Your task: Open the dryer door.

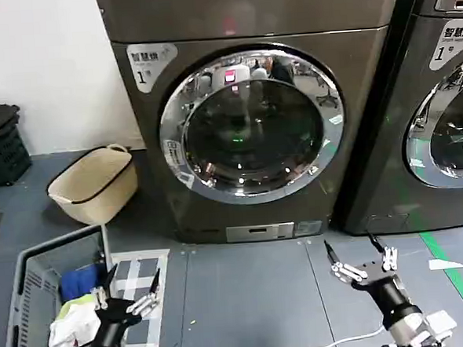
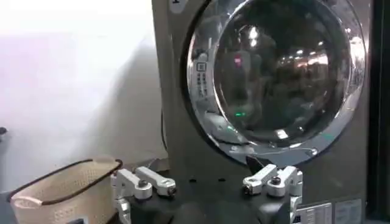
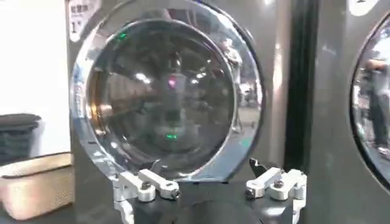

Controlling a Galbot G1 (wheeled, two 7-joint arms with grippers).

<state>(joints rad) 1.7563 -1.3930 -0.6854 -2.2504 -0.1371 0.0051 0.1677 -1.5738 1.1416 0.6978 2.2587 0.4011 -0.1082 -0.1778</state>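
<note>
Head view: the dryer door (image 1: 252, 125) sits closed on the machine front; the left gripper (image 1: 130, 290) and right gripper (image 1: 361, 258) hang low, fingers spread, holding nothing. Left and right wrist views: door ahead, untouched. Approach step; next, probably reach the rim's edge.

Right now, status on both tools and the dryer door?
Left tool open, low, idle. Right tool open, low, short of the machine. Dryer door shut. Nothing between.
</note>
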